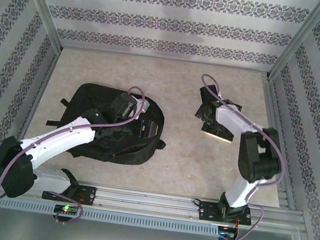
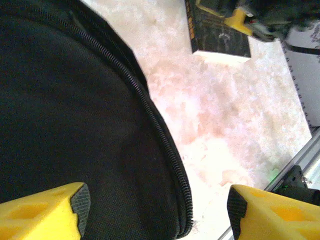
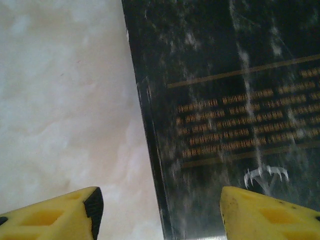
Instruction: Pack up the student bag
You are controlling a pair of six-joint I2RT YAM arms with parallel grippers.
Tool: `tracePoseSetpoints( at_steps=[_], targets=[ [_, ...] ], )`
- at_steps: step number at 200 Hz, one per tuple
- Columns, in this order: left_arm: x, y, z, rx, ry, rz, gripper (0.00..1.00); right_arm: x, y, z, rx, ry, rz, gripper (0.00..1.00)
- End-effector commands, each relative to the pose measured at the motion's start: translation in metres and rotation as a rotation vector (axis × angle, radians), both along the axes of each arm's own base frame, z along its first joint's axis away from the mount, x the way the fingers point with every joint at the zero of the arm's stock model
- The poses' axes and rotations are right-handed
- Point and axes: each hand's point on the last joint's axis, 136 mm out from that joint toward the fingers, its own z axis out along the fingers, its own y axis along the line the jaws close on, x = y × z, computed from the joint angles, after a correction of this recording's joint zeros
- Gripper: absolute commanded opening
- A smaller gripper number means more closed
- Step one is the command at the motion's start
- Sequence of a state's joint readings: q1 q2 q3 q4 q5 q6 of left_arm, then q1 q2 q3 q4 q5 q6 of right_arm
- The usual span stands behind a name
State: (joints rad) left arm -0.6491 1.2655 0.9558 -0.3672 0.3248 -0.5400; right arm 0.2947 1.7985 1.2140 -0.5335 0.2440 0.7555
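Note:
The student bag point(image 1: 88, 101) is a large black fabric backpack lying flat on the left half of the table. My left gripper point(image 1: 127, 108) hovers over its right part. In the left wrist view, the bag's point(image 2: 75, 115) zipped edge runs between the open left gripper's point(image 2: 159, 210) yellow fingers point(image 2: 45, 212), which hold nothing. A dark book point(image 1: 220, 135) with gold lettering lies to the right. My right gripper point(image 1: 208, 119) is low over it. The right gripper point(image 3: 161, 212) is open astride the book's point(image 3: 230, 100) left edge, one finger over the table, the other over the cover.
The pale marbled tabletop point(image 1: 182, 87) stretches between bag and book. Patterned walls point(image 1: 173, 23) and metal posts close in the back and sides. A metal rail point(image 1: 154, 203) with both arm bases runs along the near edge. The book point(image 2: 220, 35) also appears beyond the bag.

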Motion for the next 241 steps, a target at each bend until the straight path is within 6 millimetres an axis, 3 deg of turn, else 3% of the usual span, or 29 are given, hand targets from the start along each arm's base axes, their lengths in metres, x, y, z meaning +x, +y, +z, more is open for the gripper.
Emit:
tracePoseSetpoints(
  at_steps=[1,36,70,100,117,144,162,191,215,231,241],
  targets=[
    [0.004,0.007,0.045,0.002,-0.123,0.017,0.80,0.006,-0.003,-0.014,0.006,0.085,0.010,0.69],
    [0.007,0.016,0.058,0.083,-0.156,0.028,0.84,-0.006,0.014,-0.038,0.068,0.164,0.039,0.77],
    [0.015,0.011,0.059,0.097,-0.159,0.027,0.85,-0.042,0.035,-0.052,0.240,0.201,0.005,0.76],
    [0.028,-0.005,0.061,0.076,-0.162,0.021,0.85,-0.081,0.070,-0.055,0.439,0.207,-0.013,0.76],
    [0.035,-0.019,0.056,0.054,-0.142,0.015,0.85,-0.105,0.094,-0.051,0.519,0.214,-0.005,0.76],
    [0.044,-0.041,0.041,0.025,-0.102,0.015,0.84,-0.132,0.117,-0.017,0.559,0.118,0.047,0.76],
    [0.048,-0.057,0.031,0.024,-0.073,-0.003,0.85,-0.138,0.100,0.009,0.532,0.019,0.043,0.77],
    [0.051,-0.090,0.012,0.038,-0.028,-0.047,0.85,-0.139,0.030,0.042,0.386,-0.170,-0.045,0.79],
    [0.050,-0.119,-0.015,0.065,0.034,-0.061,0.85,-0.140,-0.014,0.040,0.353,-0.195,-0.125,0.81],
    [0.050,-0.133,-0.037,0.085,0.083,-0.040,0.89,-0.138,-0.030,0.031,0.348,-0.169,-0.154,0.81],
    [0.048,-0.143,-0.051,0.095,0.115,-0.031,0.96,-0.136,-0.036,0.025,0.359,-0.150,-0.163,0.81]
  ],
)
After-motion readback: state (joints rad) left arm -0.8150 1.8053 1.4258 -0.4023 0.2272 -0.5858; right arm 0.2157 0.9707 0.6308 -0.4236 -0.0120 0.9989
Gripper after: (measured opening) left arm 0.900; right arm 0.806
